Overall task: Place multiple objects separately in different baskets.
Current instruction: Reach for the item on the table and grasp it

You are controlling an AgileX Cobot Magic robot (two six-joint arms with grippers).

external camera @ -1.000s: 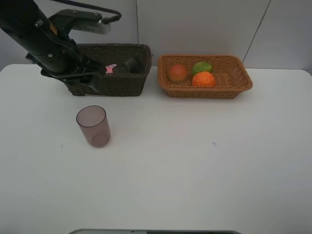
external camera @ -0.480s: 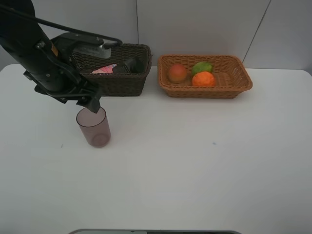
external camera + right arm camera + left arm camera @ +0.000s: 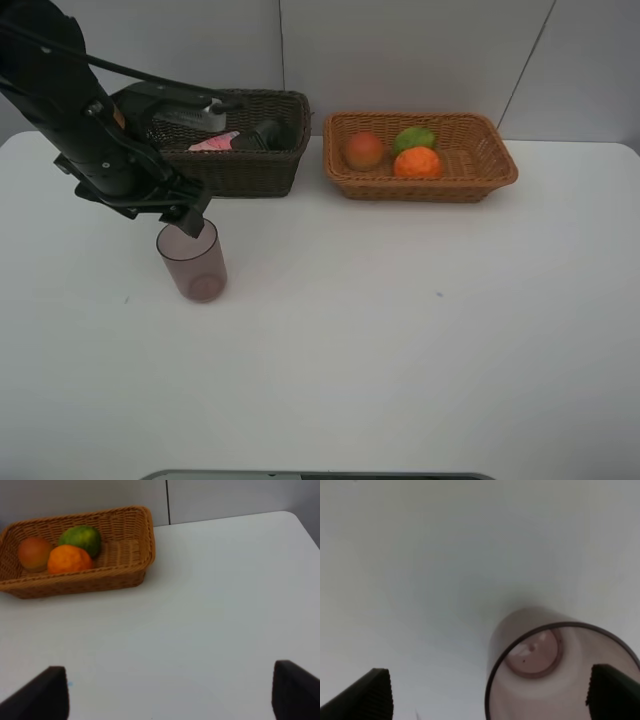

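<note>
1. Cup (image 3: 191, 262) stands upright on our white table (image 3: 400, 330), at seven o'clock from the dark basket (image 3: 240, 165).
2. Our left gripper (image 3: 490, 692) has moved from the basket to over the cup, jaws apart.
3. Our right gripper (image 3: 170, 692) also gapes, empty.

Bright, even light from overhead fills the room — the white bench (image 3: 400, 340) shows no glare and only faint, soft shadows under the baskets. The high view is sharp edge to edge. The left wrist view is hazy and grey, the mauve cup (image 3: 555, 675) blurred up close — the right wrist view looks slightly soft.
</note>
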